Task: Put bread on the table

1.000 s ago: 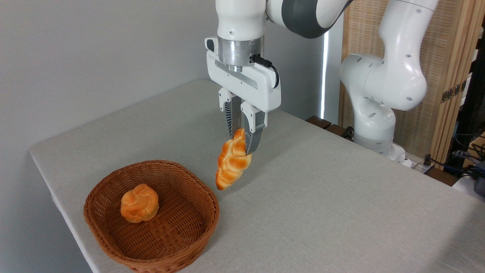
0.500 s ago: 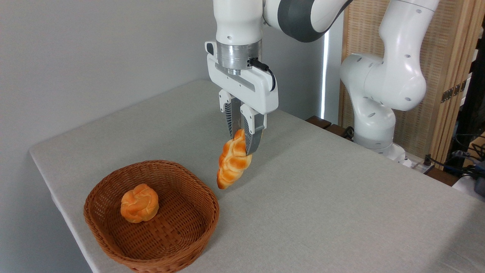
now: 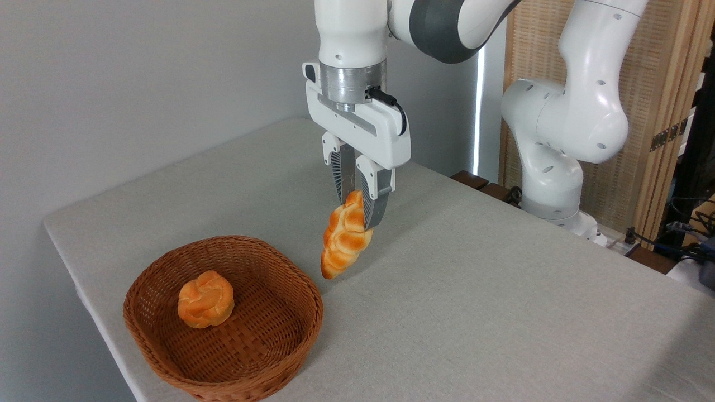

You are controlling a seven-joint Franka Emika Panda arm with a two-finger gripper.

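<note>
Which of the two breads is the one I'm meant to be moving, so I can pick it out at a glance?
Start at the white arm's gripper above the grey-beige table. The bread hangs from its part-open fingers, just right of the wicker basket. It is a long braided loaf with tapered ends, unlike the small round bun inside the basket.

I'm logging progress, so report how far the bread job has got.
Done: the bread is out of the basket, where only the round bun remains. In hand: the gripper holds it by its top end, hanging above the table. Left: lower and release.
</note>
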